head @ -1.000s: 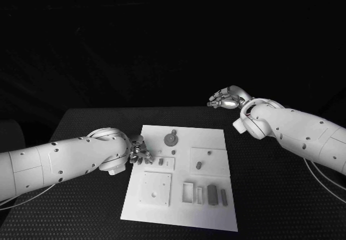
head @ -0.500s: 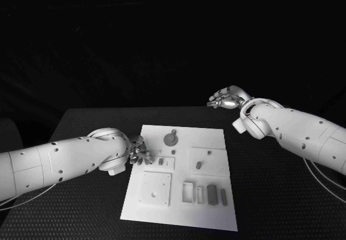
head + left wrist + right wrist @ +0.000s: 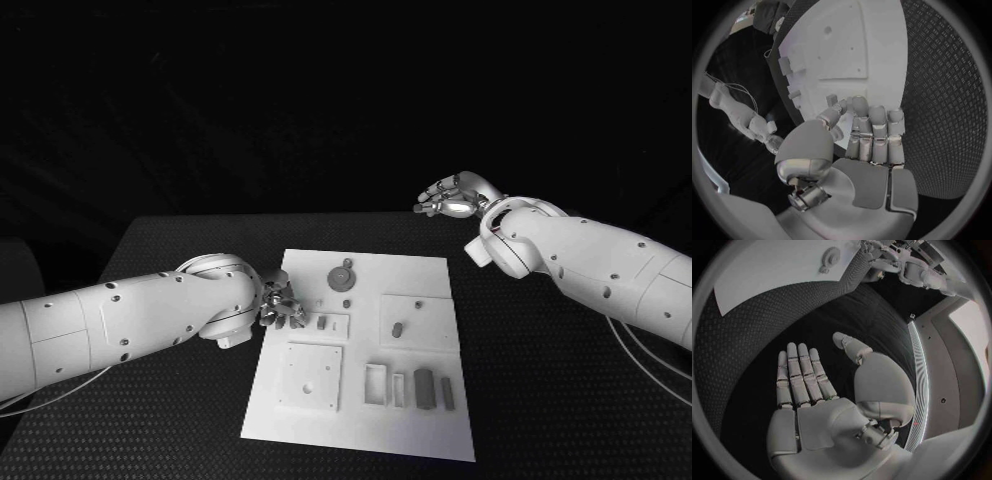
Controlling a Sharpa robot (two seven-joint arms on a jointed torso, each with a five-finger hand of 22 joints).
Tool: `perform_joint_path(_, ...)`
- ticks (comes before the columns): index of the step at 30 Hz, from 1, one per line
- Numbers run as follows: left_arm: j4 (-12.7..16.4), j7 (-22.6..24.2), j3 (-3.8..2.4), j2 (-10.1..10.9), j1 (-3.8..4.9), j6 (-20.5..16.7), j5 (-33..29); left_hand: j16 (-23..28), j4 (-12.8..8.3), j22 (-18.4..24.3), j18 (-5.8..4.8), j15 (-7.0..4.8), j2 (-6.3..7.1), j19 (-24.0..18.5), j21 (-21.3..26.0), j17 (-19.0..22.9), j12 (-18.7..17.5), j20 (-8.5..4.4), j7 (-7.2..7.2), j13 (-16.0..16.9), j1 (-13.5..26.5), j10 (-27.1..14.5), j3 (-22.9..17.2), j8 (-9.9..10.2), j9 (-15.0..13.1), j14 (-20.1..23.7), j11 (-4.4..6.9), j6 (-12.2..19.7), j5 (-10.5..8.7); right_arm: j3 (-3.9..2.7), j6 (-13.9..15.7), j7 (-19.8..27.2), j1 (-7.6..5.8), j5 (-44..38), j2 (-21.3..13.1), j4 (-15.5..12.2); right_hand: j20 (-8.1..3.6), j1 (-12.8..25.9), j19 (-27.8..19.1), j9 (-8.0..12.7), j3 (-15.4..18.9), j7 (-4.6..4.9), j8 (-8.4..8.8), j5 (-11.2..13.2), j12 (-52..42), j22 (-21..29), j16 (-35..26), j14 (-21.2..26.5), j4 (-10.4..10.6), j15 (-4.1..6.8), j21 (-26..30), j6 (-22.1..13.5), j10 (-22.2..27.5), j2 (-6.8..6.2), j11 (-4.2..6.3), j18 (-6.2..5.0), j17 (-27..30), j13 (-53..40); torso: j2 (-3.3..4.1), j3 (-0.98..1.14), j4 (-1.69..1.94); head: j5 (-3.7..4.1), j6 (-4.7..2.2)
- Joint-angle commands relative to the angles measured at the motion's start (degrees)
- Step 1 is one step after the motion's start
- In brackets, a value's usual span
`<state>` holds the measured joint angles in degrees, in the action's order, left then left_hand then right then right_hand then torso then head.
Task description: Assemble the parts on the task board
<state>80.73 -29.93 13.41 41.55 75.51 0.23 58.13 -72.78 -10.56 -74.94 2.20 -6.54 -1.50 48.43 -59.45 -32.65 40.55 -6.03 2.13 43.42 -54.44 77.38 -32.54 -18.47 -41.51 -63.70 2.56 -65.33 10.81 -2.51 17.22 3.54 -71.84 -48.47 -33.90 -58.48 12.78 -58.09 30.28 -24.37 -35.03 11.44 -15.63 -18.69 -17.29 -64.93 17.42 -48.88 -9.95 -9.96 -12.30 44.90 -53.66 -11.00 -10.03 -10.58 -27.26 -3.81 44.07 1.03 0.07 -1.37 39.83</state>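
The white task board (image 3: 433, 300) lies in the middle of the black table. On it I see a round grey gear-like part (image 3: 342, 277), a small grey peg (image 3: 397, 329) in a square block, and upright grey parts (image 3: 424, 388) near the front. My left hand (image 3: 281, 308) hovers at the board's left edge, fingers curled in towards the thumb, holding a small part; in the left wrist view the hand (image 3: 861, 145) reaches over the board (image 3: 861, 45). My right hand (image 3: 454, 197) is raised beyond the board's far right corner, palm (image 3: 817, 395) flat and empty.
Raised white blocks with slots and holes (image 3: 313, 376) stand on the board. Dimpled black table (image 3: 548, 400) surrounds it on all sides. In the right wrist view the board (image 3: 773, 270) and the gear (image 3: 829, 259) lie far from the hand.
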Motion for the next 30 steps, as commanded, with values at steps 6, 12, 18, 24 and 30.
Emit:
perform_joint_path(6,-0.69,-3.09,0.17,-1.25,-0.18,2.53,2.66,-0.62,-2.05,-1.11,0.48,-0.81,-0.54,0.54,-0.42,-0.17,0.57,-6.41,-0.29,0.34,-0.06,2.29,-1.71,-0.62,-2.56,-0.79,1.64,-0.58,1.0,-0.01,-0.69,0.4,0.03,0.06,0.01,-0.11,0.07,-0.34,-0.36,0.09,0.08,1.02,-0.03,-0.33,0.39,-0.08,0.07,0.38,0.34,0.05,0.31,-0.42,-0.13,-0.14,-0.25,0.76,0.11,-0.04,-0.02,0.01,0.05,0.0,0.13)
perform_joint_path(12,-0.64,-3.92,0.19,-2.19,-0.15,3.54,2.92,-1.02,-2.14,-1.05,0.56,-1.12,-0.77,0.87,-0.82,-0.29,0.99,-6.6,-0.48,0.83,1.54,2.76,-1.39,-0.84,-3.14,-1.17,1.75,-1.02,3.82,-0.01,-0.79,0.38,0.03,0.06,0.04,-0.11,0.06,-0.37,-0.36,0.09,0.08,1.01,-0.04,-0.34,0.44,-0.11,0.08,0.4,0.32,0.05,0.34,-0.43,-0.15,-0.14,-0.25,0.77,0.13,-0.04,-0.01,0.05,-0.03,-0.02,0.16)
perform_joint_path(18,-0.62,-4.08,0.2,-2.67,-0.15,3.89,3.7,-1.1,-2.02,-1.04,0.56,-1.16,-0.82,0.9,-0.88,-0.32,1.05,-6.63,-0.54,0.92,2.02,2.88,-1.32,-0.9,-3.24,-1.25,1.78,-1.22,3.88,-0.01,-0.78,0.38,0.03,0.06,0.02,-0.15,0.05,-0.44,-0.37,0.1,0.07,1.01,-0.06,-0.34,0.51,-0.15,0.1,0.41,0.29,0.05,0.38,-0.44,-0.18,-0.15,-0.24,0.78,0.16,-0.05,-0.02,0.06,-0.01,0.05,0.2)
perform_joint_path(24,-0.32,-4.19,0.2,-2.7,-0.15,4.41,4.12,-1.13,-2.03,-1.04,0.58,-1.17,-0.9,0.91,-0.9,-0.33,1.06,-6.65,-0.56,0.94,2.08,2.92,-1.36,-0.9,-3.27,-1.28,1.8,-1.26,3.95,-0.01,-0.8,0.38,0.03,0.06,-0.01,-0.14,0.05,-0.47,-0.36,0.1,0.07,1.02,-0.06,-0.33,0.54,-0.18,0.11,0.42,0.28,0.05,0.41,-0.44,-0.19,-0.15,-0.24,0.78,0.18,-0.05,-0.03,0.06,-0.04,-0.01,0.19)
perform_joint_path(30,-0.14,-4.55,0.21,-2.65,-0.15,3.97,4.39,-1.06,-1.6,-0.99,0.63,-1.31,-0.16,0.95,-0.98,-0.27,0.99,-6.77,-0.5,1.02,2.77,2.96,-1.34,-0.7,-3.3,-1.24,1.65,-1.23,1.95,-0.01,-0.76,0.38,0.03,0.06,-0.06,-0.15,0.06,-0.47,-0.37,0.11,0.09,1.03,-0.07,-0.33,0.6,-0.21,0.12,0.43,0.28,0.05,0.44,-0.46,-0.21,-0.19,-0.24,0.8,0.21,-0.05,-0.01,0.01,0.0,0.1,0.18)
